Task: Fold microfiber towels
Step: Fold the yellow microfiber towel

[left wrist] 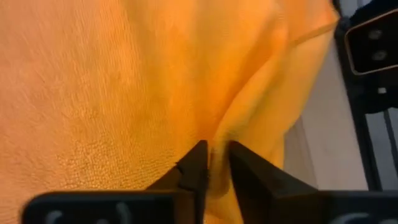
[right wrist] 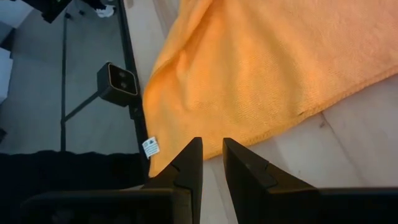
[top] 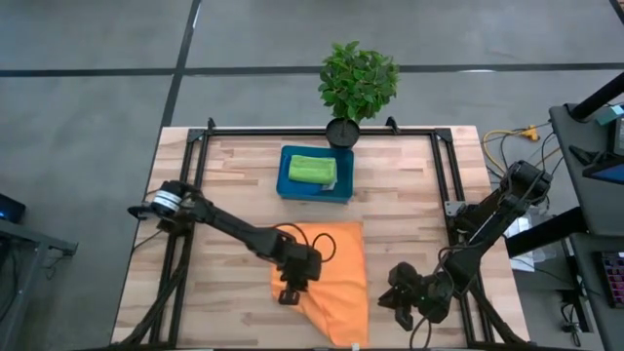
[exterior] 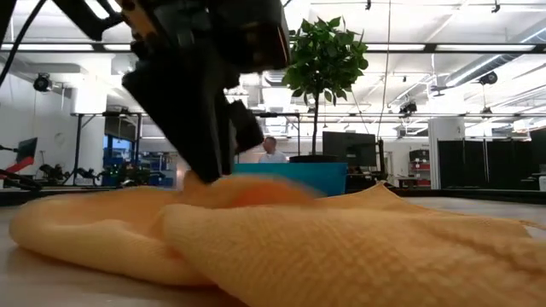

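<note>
Left gripper (left wrist: 215, 163) down on orange towel (top: 331, 268), narrowly parted around a raised fold. Right gripper (right wrist: 211, 163) just off its near corner, slightly parted, empty. Beyond: green towel (top: 313, 170) in blue tray (top: 289, 185), then plant (top: 357, 83).

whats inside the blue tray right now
A folded lime green towel lies in the blue tray. Whether anything sits beneath it cannot be seen; the towel covers that part of the tray floor.
</note>
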Motion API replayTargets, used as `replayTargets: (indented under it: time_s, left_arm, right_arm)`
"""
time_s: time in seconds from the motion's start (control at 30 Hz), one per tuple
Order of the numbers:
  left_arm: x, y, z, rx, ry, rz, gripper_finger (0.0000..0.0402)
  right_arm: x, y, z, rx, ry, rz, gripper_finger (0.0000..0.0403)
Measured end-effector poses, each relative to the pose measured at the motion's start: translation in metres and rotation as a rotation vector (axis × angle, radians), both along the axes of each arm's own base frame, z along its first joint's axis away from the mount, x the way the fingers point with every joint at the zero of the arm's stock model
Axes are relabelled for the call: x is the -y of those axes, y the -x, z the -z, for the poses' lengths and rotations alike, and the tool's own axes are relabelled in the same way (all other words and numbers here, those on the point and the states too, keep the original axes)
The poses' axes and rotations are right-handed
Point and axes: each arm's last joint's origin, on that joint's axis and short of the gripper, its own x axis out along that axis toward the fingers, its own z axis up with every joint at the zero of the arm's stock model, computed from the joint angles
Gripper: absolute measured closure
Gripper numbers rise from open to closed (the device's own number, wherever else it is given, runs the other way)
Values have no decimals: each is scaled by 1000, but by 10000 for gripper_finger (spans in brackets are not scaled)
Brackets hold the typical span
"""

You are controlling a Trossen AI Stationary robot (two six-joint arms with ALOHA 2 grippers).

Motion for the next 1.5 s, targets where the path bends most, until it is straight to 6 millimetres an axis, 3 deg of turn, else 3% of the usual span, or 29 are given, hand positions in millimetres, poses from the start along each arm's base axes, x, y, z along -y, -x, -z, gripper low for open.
replayTargets:
  time_s: [0.23, 0.37, 0.7, 1.0, 1.33, 1.5]
  left_arm:
    - [3, 7, -17, 54, -47, -8, 238]
    - [19, 14, -17, 66, -71, 35, 201]
    - [67, 40, -7, 249, -576, 102, 196]
    - [70, 43, -7, 287, -670, 117, 196]
    - [82, 42, 11, 325, -870, 408, 196]
    - [83, 39, 11, 344, -983, 377, 196]
  right_arm:
    - [0, 0, 0, 1, 15, -10, 344]
    - [0, 0, 0, 4, 22, -17, 344]
    - [0, 0, 0, 3, 33, -24, 344]
    - [0, 0, 1, 1, 32, -23, 344]
    - [-1, 1, 0, -3, -1, -1, 344]
    - [-3, 3, 0, -7, -18, 2, 344]
